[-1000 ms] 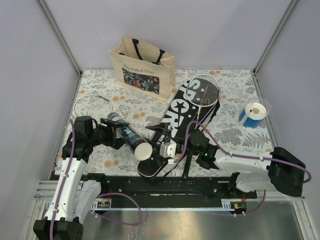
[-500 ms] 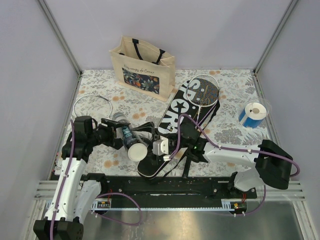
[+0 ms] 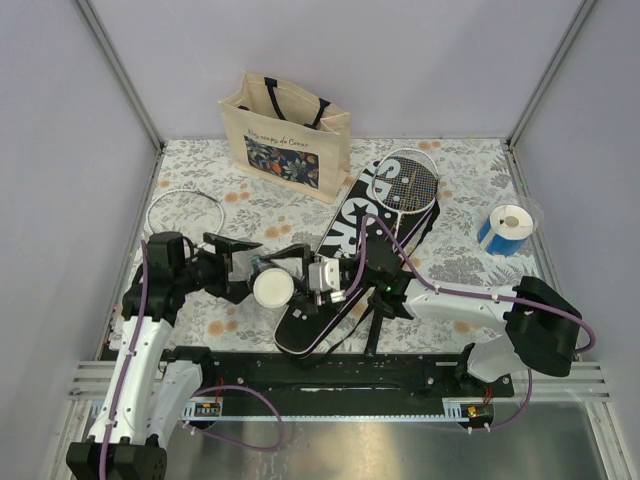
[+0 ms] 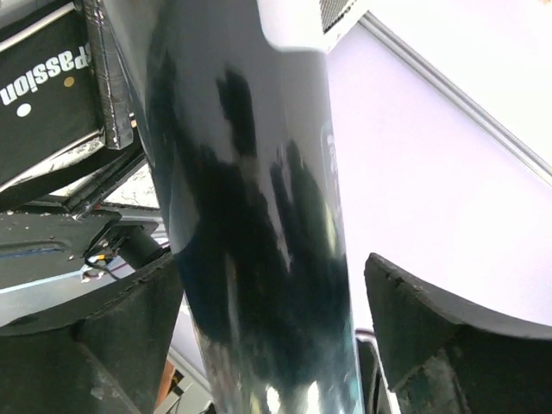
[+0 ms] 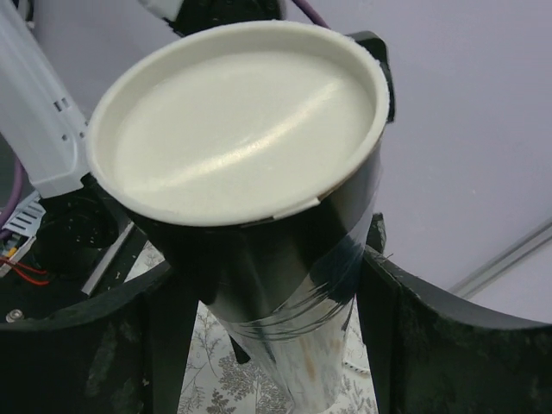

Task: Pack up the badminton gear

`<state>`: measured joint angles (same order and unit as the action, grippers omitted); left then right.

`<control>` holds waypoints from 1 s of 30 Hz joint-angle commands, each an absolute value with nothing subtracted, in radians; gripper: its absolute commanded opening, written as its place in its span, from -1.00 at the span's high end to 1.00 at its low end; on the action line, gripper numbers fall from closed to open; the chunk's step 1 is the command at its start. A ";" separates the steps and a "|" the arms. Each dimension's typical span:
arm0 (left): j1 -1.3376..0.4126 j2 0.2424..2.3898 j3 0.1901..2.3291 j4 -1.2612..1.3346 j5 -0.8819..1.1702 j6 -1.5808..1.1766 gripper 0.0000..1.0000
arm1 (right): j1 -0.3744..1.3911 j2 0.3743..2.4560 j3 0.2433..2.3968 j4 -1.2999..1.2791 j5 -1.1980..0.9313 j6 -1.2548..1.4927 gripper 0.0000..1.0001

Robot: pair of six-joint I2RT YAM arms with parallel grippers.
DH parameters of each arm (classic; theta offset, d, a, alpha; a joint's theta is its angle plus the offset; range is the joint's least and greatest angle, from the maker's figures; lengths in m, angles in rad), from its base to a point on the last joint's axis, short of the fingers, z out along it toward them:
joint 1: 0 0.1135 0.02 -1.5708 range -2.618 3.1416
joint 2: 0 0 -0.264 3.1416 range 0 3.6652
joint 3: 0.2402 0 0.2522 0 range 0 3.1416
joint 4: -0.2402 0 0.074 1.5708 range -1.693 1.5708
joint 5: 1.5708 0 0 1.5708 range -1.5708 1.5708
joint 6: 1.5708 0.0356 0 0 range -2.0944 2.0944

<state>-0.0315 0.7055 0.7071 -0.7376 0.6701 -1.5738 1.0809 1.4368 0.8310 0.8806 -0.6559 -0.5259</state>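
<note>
While clamping long black tube (image 4: 250,172) in right gripper, opened left gripper to release it; likely needed centring.

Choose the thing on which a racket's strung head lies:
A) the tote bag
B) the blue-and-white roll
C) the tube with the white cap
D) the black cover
D: the racket rests its strung head on the upper end of the black cover, next to the white letters.
</note>
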 commanded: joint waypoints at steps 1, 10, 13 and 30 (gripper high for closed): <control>-0.034 0.661 0.758 -0.672 0.724 -1.537 -0.85 | 1.022 1.420 0.862 1.069 -0.626 -0.336 0.26; -0.032 0.608 0.755 -0.706 0.729 -1.589 -0.98 | 0.914 1.332 0.770 1.008 -0.629 -0.429 0.30; -0.032 0.595 0.791 -0.697 0.648 -1.585 -0.98 | 0.899 1.276 0.767 0.944 -0.583 -0.440 0.33; -0.034 0.589 0.816 -0.515 0.183 -0.683 -0.96 | 0.870 1.114 1.213 -0.090 0.319 -0.011 0.30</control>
